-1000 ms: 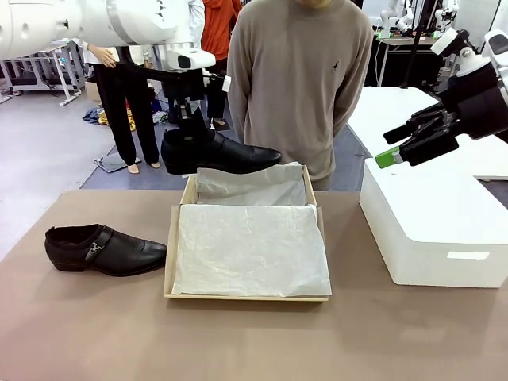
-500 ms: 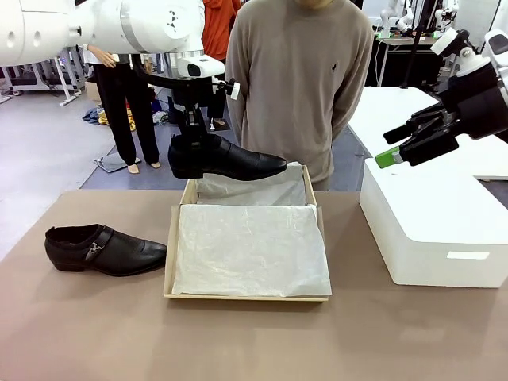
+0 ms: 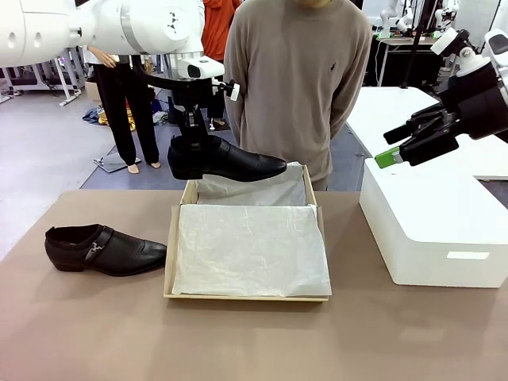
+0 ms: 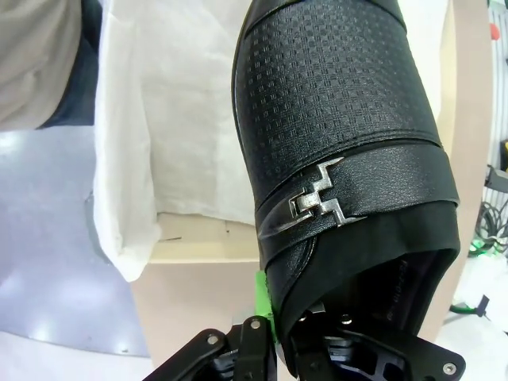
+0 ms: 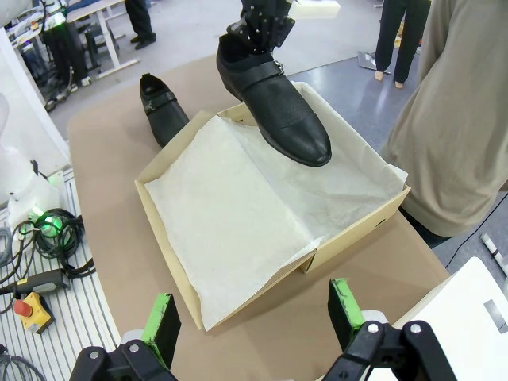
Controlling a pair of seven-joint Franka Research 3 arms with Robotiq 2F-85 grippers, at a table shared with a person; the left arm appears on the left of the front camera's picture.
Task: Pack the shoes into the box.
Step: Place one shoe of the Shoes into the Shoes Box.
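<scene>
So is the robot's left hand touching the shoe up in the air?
Touching. The left wrist view shows the left gripper shut on the lifted shoe at its heel rim, green pad against the leather.

The left arm (image 3: pixel 119 28) is clad in smooth white rounded shells ringed by a grey band, and a white block is mounted at its wrist above black hardware. The left gripper (image 4: pixel 287 313) is built of black links fastened with small silver screws, with a bright green pad (image 4: pixel 262 305) fitted to one finger. The right arm (image 3: pixel 459 49) is capped in white, and the right gripper (image 3: pixel 393 147) is black with green pads. A taupe long-sleeved sweater (image 3: pixel 302 87) with a small dark chest emblem is worn by the person
</scene>
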